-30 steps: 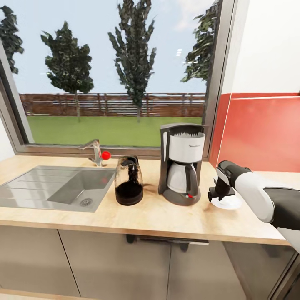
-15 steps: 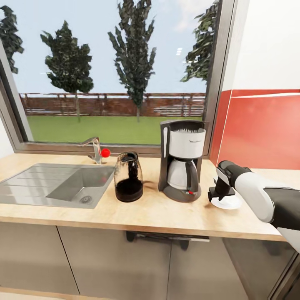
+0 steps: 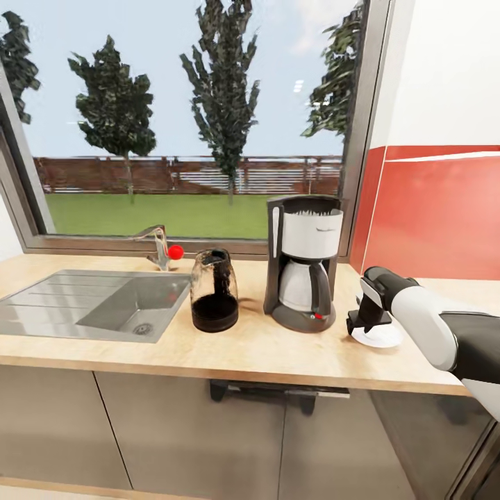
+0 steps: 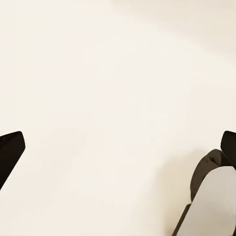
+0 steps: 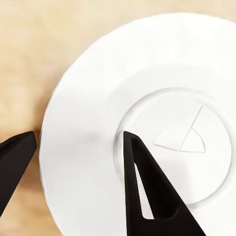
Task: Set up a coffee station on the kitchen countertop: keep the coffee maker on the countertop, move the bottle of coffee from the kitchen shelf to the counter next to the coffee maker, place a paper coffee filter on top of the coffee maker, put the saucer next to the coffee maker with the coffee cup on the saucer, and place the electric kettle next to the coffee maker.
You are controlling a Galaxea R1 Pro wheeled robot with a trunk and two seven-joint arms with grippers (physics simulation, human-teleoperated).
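Hovering right pincer [image 3: 364, 321], fingers spread astride saucer [image 3: 378, 336] rim | saucer on surface [image 3: 264, 354], just right of coffee maker [image 3: 303, 264] | kettle [image 3: 214, 290] left of it | left pincer [image 4: 118, 147] spread

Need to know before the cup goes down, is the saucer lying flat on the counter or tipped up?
Flat. The saucer shows full-face on the kitchen countertop, with the right gripper's open fingers straddling its rim.

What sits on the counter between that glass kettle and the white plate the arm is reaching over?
The coffee maker stands between the electric kettle and the saucer on the kitchen countertop, as the head view shows.
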